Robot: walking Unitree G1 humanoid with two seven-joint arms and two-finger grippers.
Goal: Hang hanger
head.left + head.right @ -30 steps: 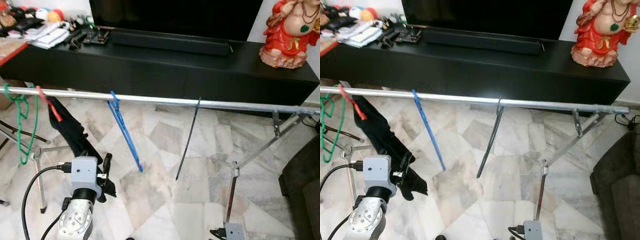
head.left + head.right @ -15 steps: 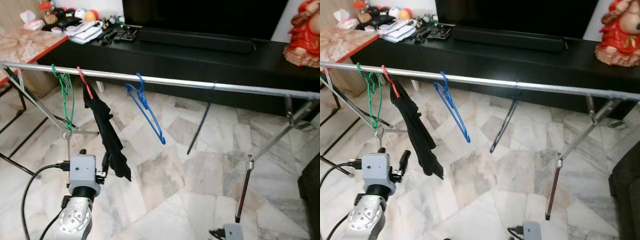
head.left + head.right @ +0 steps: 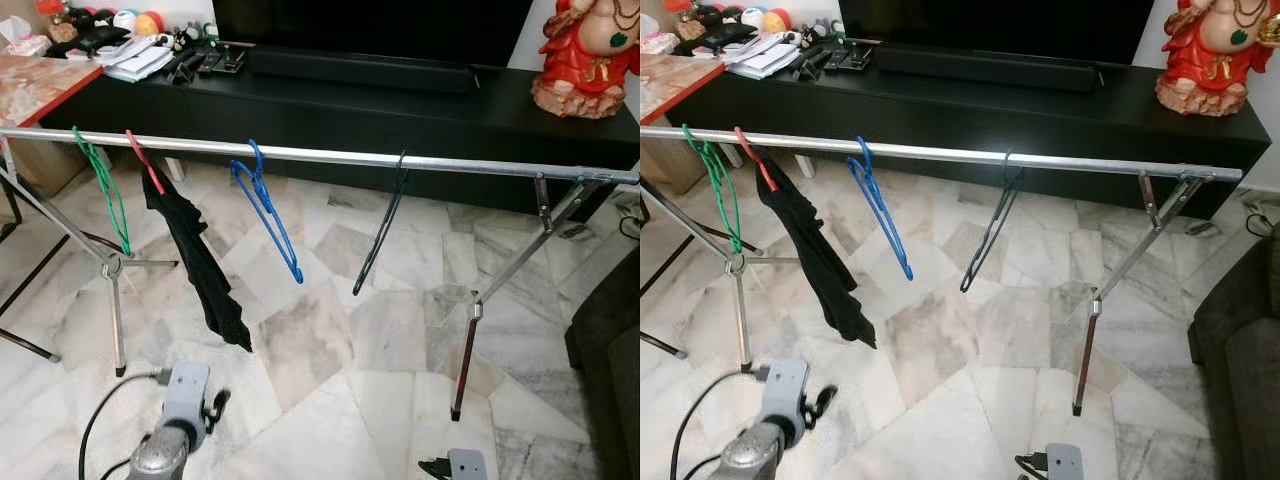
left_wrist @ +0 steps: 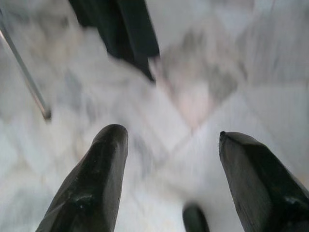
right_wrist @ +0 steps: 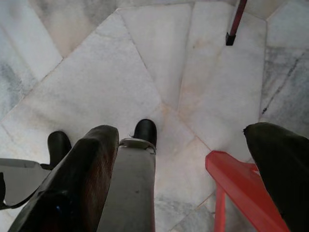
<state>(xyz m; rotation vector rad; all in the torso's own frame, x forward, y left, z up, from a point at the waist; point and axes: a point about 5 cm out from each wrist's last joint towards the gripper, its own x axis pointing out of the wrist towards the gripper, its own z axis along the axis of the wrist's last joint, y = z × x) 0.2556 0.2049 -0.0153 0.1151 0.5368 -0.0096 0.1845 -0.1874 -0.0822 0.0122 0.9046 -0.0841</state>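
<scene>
Four hangers on the rail [image 3: 330,157]: green hanger [image 3: 105,188] far left, red hanger [image 3: 146,164] next with a black garment [image 3: 200,262] drooping off it, blue hanger [image 3: 265,208] left of centre, black hanger [image 3: 381,235] near the middle. All hook over the rail and hang tilted, well apart from each other except green and red, which sit near each other.

Rail runs across in front of a black TV cabinet [image 3: 420,110]; red figurine [image 3: 588,52] at the cabinet's right end, clutter at its left end. Rail legs [image 3: 468,345] stand on a marble floor [image 3: 340,360].

Left gripper [image 4: 169,159] low, fingers [image 4: 94,183] spread apart with nothing between them, pointing at the floor below the garment's hem. Wrist view is blurred. Left arm [image 3: 180,425] at bottom of the head view.

Right gripper [image 5: 186,164] also low, fingers [image 5: 84,179] wide apart over the floor. A red hanger piece [image 5: 231,188] sits just inside one finger; can't tell if it touches. Right wrist housing [image 3: 462,466] at the bottom edge of the head view.
</scene>
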